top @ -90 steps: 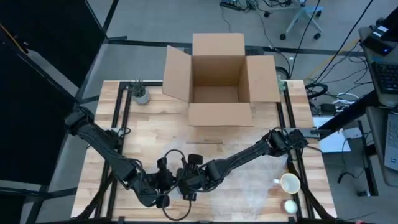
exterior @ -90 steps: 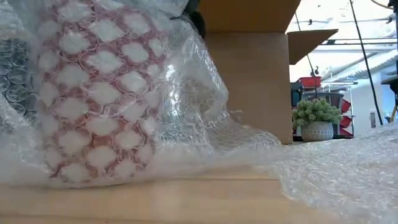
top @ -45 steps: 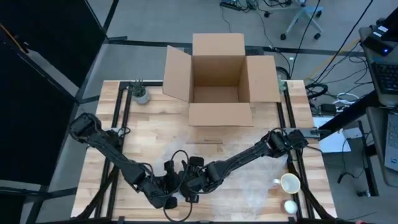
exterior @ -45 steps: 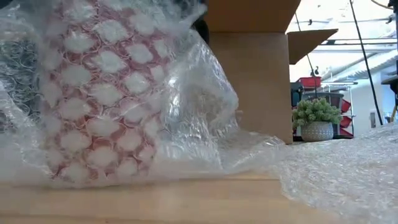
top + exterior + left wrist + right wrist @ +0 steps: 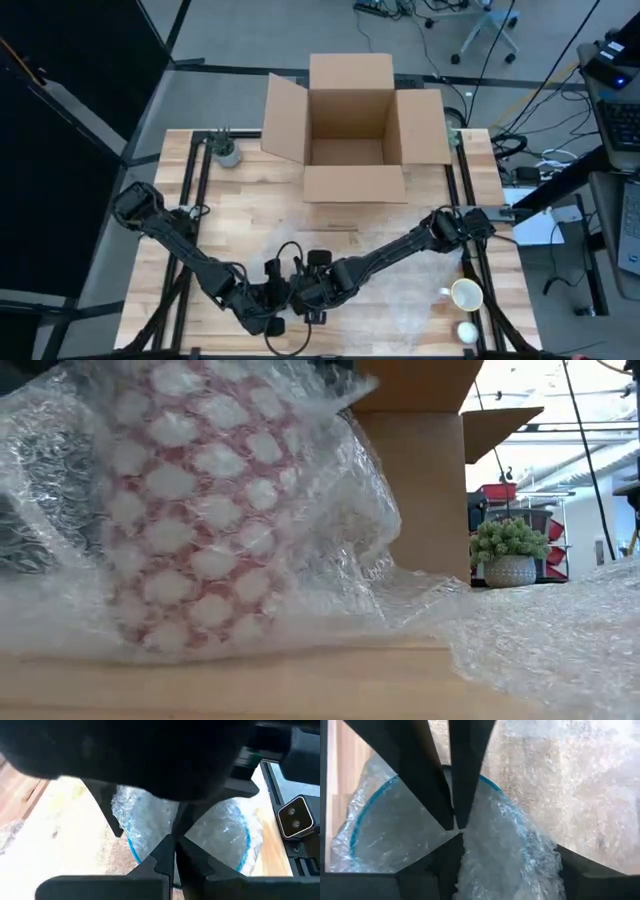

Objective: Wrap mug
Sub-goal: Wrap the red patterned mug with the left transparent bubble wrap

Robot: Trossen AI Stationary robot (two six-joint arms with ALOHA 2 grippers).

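Observation:
The mug (image 5: pixel 195 520), red with white patches, stands near the table's front edge, swathed in clear bubble wrap (image 5: pixel 340 550). Its blue rim (image 5: pixel 365 815) shows through the wrap in both wrist views. My left gripper (image 5: pixel 283 302) and my right gripper (image 5: pixel 301 297) meet tip to tip above the mug's mouth, both shut on the wrap. The rest of the sheet (image 5: pixel 420 300) lies spread on the table to the right. Whether the mug's base rests on the table or hangs just above it, I cannot tell. My left gripper pinches a gathered bunch of bubble wrap (image 5: pixel 165 827) between its two fingers, over the mug's open mouth, coming down at a slant from the table's left. My right gripper pinches the same bunch of wrap (image 5: pixel 470 845) at the mug's mouth, slanting down from the table's right, its fingertips right against the left gripper's. The wrap runs down from the hold around the mug's wall.
An open cardboard box (image 5: pixel 350 130) stands at the table's far middle. A small potted plant (image 5: pixel 228 152) sits at the far left. Two more cups (image 5: pixel 465 295) (image 5: pixel 467 331) stand at the near right, beside the spread sheet.
Both grippers have moved a little toward the table's right edge, staying shut on the wrap. The wrapped mug has shifted right with them and tipped slightly, and the loose wrap on its right side has been drawn up and bunched higher.

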